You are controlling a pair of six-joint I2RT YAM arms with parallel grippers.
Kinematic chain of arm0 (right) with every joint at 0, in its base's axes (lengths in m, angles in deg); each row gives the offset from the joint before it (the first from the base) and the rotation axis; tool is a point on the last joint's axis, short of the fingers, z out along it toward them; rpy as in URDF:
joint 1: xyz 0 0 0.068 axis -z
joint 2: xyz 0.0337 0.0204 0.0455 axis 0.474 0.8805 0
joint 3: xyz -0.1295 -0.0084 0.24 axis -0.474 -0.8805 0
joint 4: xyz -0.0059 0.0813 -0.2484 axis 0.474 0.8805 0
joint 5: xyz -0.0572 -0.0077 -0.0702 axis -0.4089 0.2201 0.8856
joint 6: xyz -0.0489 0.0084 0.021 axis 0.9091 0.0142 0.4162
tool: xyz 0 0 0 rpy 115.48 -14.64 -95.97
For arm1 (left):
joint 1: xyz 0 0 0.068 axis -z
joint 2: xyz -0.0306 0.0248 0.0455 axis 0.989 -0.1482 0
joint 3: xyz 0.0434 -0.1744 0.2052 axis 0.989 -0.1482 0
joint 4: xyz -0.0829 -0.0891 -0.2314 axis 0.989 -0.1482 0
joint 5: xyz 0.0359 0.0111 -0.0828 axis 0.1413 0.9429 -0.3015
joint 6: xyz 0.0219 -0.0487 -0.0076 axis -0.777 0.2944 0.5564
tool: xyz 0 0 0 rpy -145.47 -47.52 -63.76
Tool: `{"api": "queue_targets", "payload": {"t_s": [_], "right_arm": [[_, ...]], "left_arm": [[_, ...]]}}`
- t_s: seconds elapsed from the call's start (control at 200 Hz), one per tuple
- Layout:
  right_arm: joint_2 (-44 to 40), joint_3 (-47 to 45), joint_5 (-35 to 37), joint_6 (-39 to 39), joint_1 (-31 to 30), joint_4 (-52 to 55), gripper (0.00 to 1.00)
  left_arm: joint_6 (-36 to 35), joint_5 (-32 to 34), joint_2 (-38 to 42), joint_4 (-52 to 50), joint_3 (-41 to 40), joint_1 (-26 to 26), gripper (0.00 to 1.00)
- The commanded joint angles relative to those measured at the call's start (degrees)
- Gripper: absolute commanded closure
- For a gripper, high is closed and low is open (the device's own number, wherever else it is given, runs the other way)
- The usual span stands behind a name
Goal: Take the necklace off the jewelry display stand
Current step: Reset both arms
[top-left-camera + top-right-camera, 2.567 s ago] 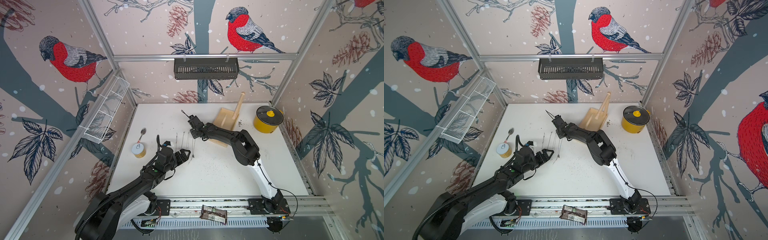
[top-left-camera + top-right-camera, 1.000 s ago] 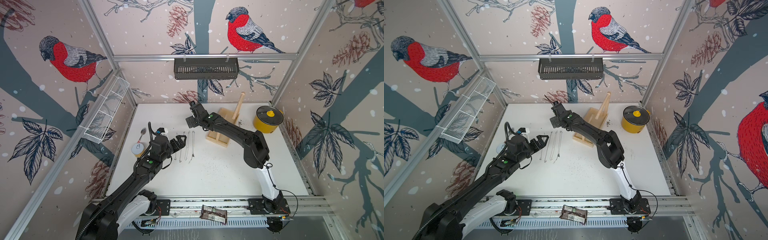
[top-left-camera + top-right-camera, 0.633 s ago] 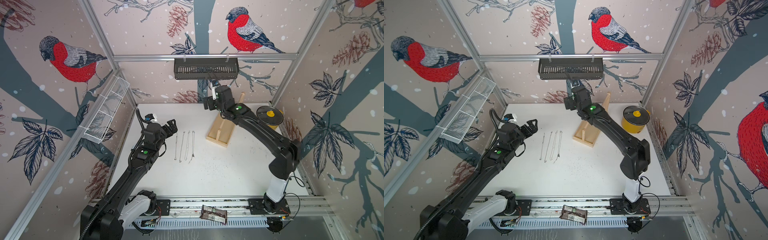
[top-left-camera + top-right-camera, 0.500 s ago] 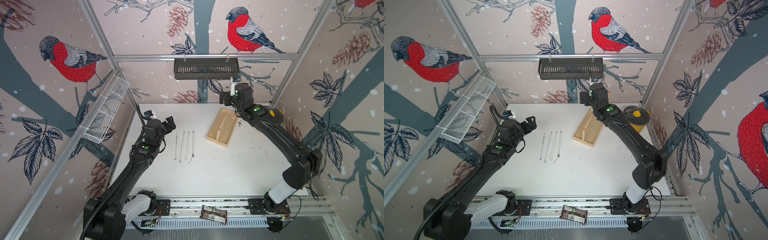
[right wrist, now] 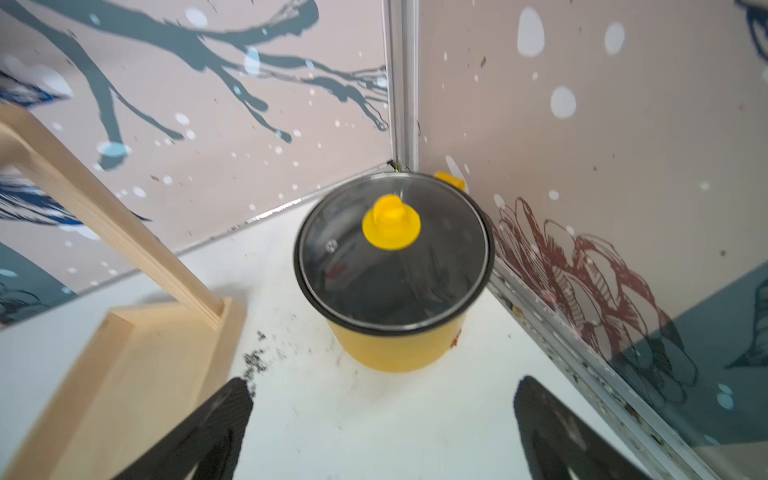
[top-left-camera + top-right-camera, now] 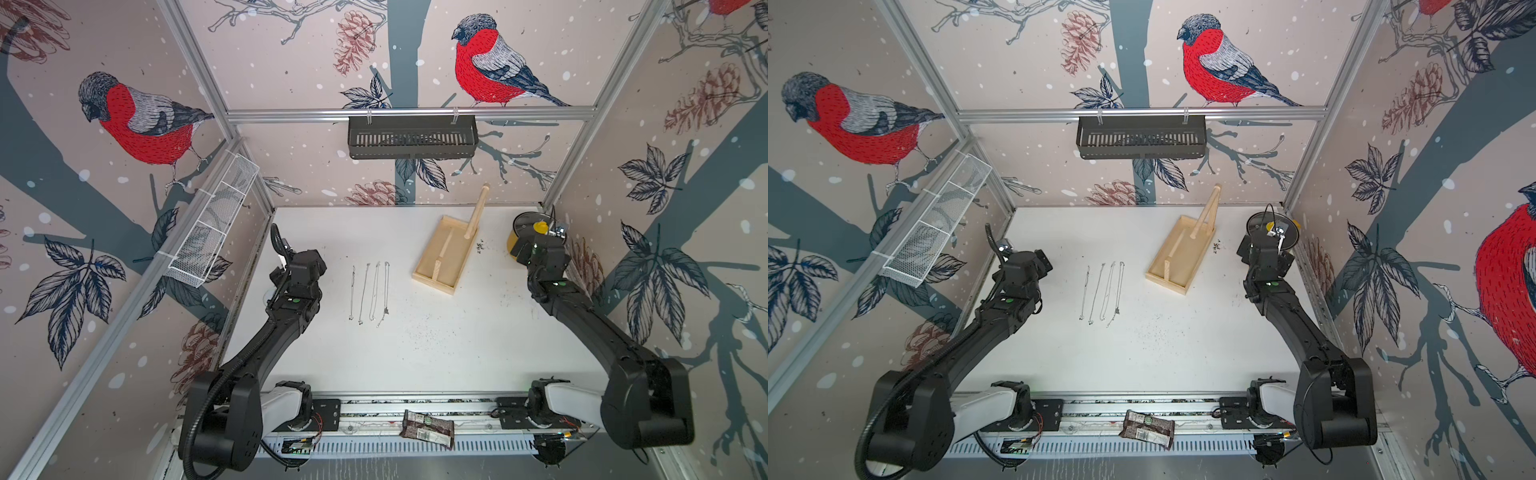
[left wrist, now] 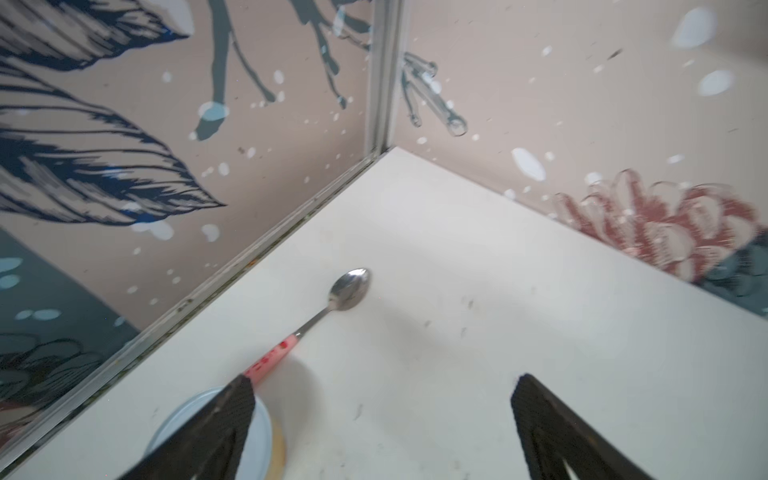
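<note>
A white surface [image 6: 415, 353] sits inside a booth papered with red-breasted birds, with two black robot arms reaching in from its near edge.

A pale unfinished wood jewelry display stand [image 6: 457, 257] rests close to the far edge, right of the middle. Its shallow rectangular tray base lies at a slant to that edge, and its round wooden bar rises above the tray; both top views show it [image 6: 1187, 257].

Four thin silver necklace chains [image 6: 375, 291] lie flat on the surface left of the middle. They are stretched out side by side, running from far to near, and are well apart from the stand. They appear in both top views [image 6: 1107, 291].

The left tool [image 7: 380, 419] hangs over the surface by the left edge with its two dark fingers [image 7: 232, 415] spread wide, holding nothing. Its wrist view shows a metal spoon with a pink handle [image 7: 332, 307] lying on the surface, and a small round tub with a white lid [image 7: 257, 432] partly hidden behind one finger.

The right tool [image 5: 382, 415] hangs near the far right corner, its jaws also spread wide and holding nothing. Ahead of it stands a yellow pot with a glass lid and yellow knob [image 5: 395, 345], tucked into that corner. Dark crumbs [image 5: 255, 361] lie scattered between the pot and the stand.
</note>
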Motion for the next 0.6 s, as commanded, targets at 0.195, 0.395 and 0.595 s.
{"api": "queue_targets", "payload": {"t_s": [0.195,0.395,0.595], "right_arm": [[4.2,-11.3,10.7,7.1,-5.2,-22.7,0.01],[8.7,-16.6,16.4,13.3,-9.0,-35.6,0.00],[10.1,-23.5,15.2,18.9,-9.7,-50.9,0.00]], "left_arm": [[-6.0,4.0,-6.2,18.1,-7.5,-3.7,0.03],[-7.8,-4.4,-11.0,30.8,-11.3,-7.3,0.03],[-7.3,-10.0,-12.1,33.0,-11.3,-9.1,0.02]]}}
